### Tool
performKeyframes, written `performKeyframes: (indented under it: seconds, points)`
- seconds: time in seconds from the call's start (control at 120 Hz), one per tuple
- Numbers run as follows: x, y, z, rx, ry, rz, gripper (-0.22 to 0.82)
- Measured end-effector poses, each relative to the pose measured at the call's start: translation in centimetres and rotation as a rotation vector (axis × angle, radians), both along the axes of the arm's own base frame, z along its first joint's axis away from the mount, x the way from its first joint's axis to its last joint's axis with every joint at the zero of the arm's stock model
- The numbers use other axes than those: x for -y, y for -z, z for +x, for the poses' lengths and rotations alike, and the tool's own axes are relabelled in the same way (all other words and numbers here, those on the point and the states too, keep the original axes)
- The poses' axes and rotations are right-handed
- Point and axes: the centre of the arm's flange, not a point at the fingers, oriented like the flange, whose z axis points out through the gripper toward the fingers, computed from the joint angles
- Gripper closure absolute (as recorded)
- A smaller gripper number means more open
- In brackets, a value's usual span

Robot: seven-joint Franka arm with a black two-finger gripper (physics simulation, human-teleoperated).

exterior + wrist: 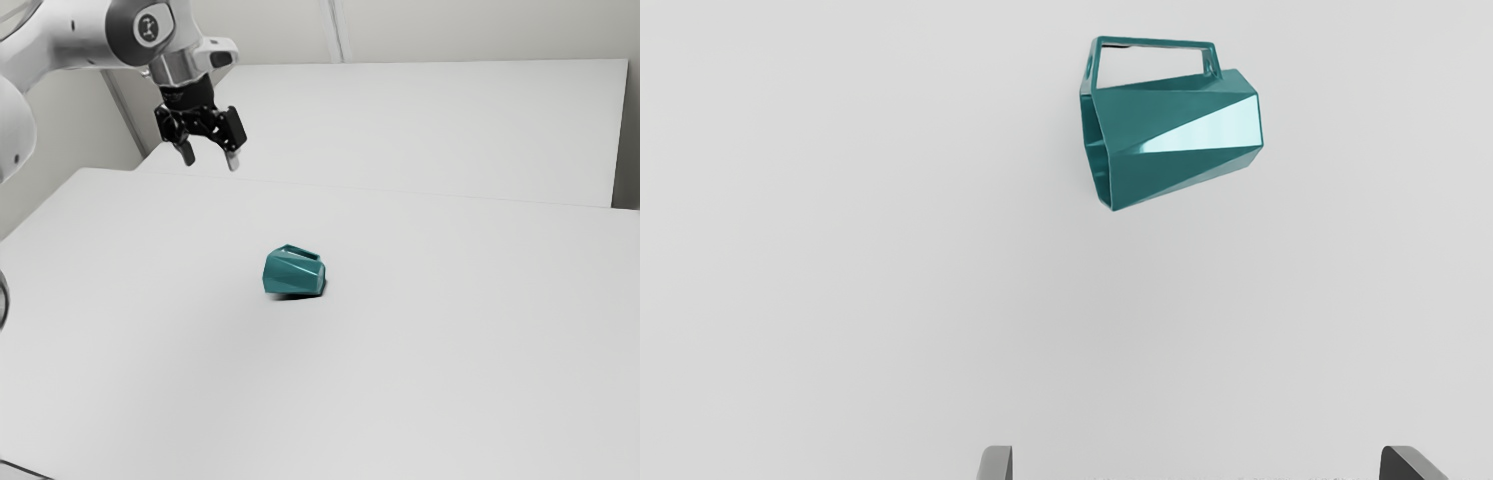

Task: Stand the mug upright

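Working outward from the hand. Black two-fingered hand [210,161] hangs in the air above the white, smooth-topped table [450,340], at the end of a white jointed arm [85,38] with dark bands. Arm enters from the exterior view's upper left. Hand is released: in the wrist view the grey fingertips [996,464] stand wide apart, bare surface between them, nothing gripped

Next out, the teal faceted mug [1176,127]. Lies on its side on the table, well apart from the hand, lower than it and not touching. Not upright. Open mouth [1098,150] faces sideways, interior partly visible. Angular loop handle [1156,41] of the same teal is on the side of the body away from the fingertips; table shows through the loop. One long facet catches a bright, pale glare. Dark shadow sits under the mug in the exterior view

Farthest: beyond the table, a broad white flat panel [450,120], then a pale grey-beige wall [480,30] with a narrow vertical strip [336,30] running up it
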Motion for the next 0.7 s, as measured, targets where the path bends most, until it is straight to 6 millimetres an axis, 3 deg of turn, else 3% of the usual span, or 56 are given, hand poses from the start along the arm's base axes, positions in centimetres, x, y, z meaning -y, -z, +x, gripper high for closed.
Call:
performKeyframes:
  seconds: [0.175, 0.483, 0.558, 0.7]
  points:
    - [0.0, 0.5, 0.1, -0.010, 0.017, -0.004, 0.00]
    - [-0.8, 8.1, -0.2, -0.133, -0.004, -0.085, 0.00]
    - [-1.8, 9.9, -0.5, -0.158, -0.040, -0.144, 0.00]
    - [-3.6, 11.4, -0.4, -0.166, -0.104, -0.249, 0.00]
